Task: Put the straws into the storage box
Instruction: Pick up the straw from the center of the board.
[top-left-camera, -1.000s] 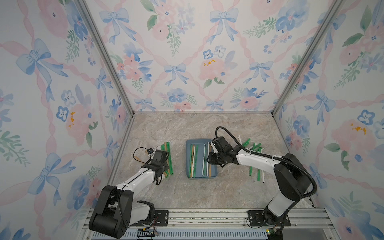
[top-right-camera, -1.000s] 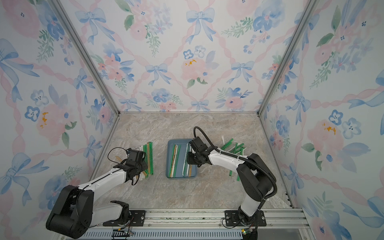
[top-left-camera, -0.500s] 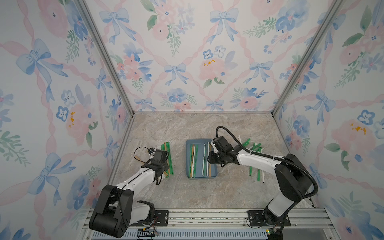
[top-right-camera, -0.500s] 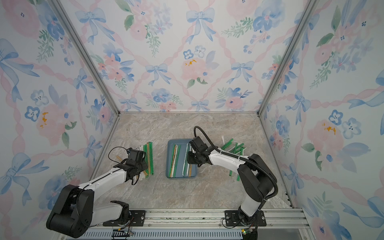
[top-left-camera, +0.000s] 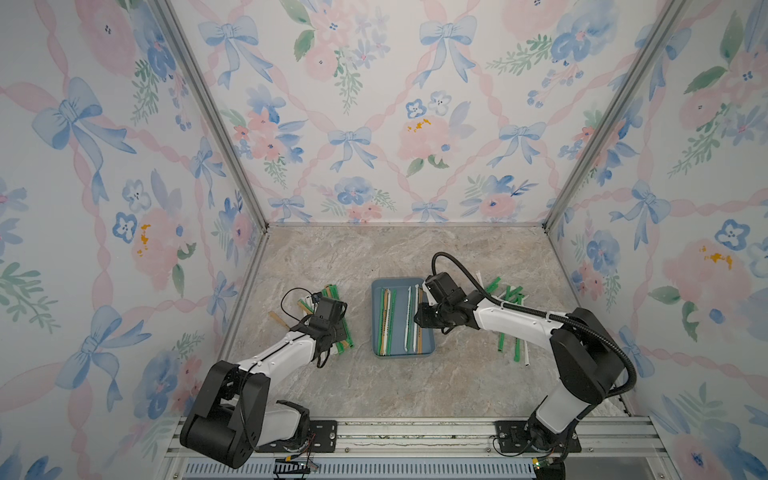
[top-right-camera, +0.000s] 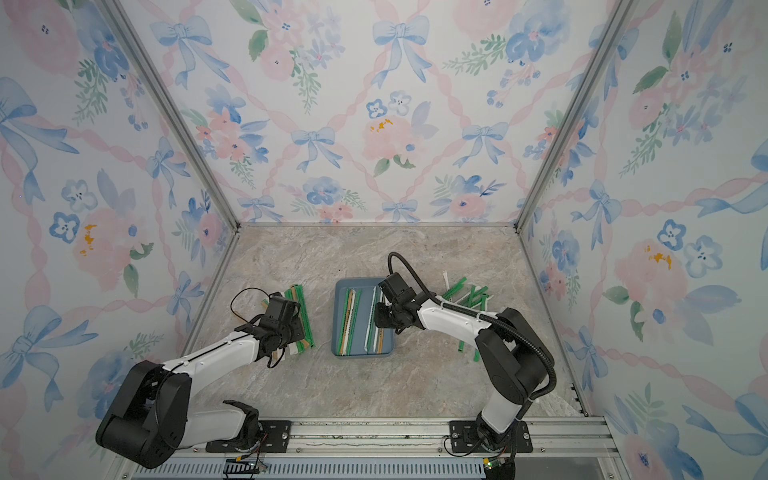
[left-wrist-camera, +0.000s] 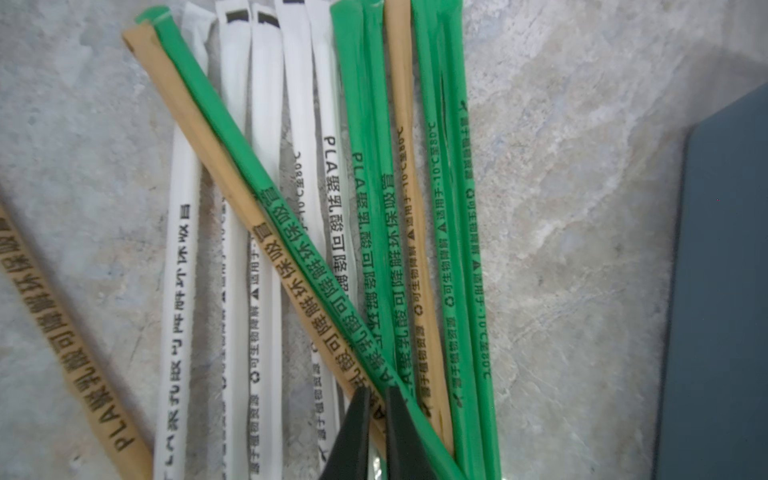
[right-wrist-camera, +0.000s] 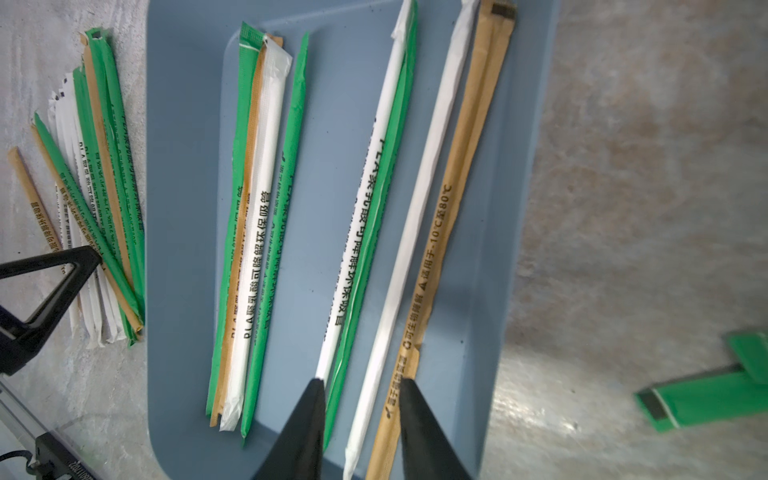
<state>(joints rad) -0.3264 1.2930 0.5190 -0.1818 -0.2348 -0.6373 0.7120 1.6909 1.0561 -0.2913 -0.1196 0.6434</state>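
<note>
Marble top (top-left-camera: 415, 257); boxed straws (right-wrist-camera: 266, 208) run front-to-back; left gripper (left-wrist-camera: 376, 392) pinches tan straw (left-wrist-camera: 216, 166), right gripper (right-wrist-camera: 361, 384) part-open, empty.

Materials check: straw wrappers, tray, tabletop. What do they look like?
Straw wrappers: likely paper, matte; crimped, creased ends, printed text.
Tray: plastic by the look, smooth satin slate-blue, moulded rounded corner.
Tabletop: marble-pattern, grey-beige veining; stone or laminate, cannot tell.

Left gripper (left-wrist-camera: 377, 391) jaws pinched nearly together, right gripper (right-wrist-camera: 361, 381) jaws parted, both low.
</note>
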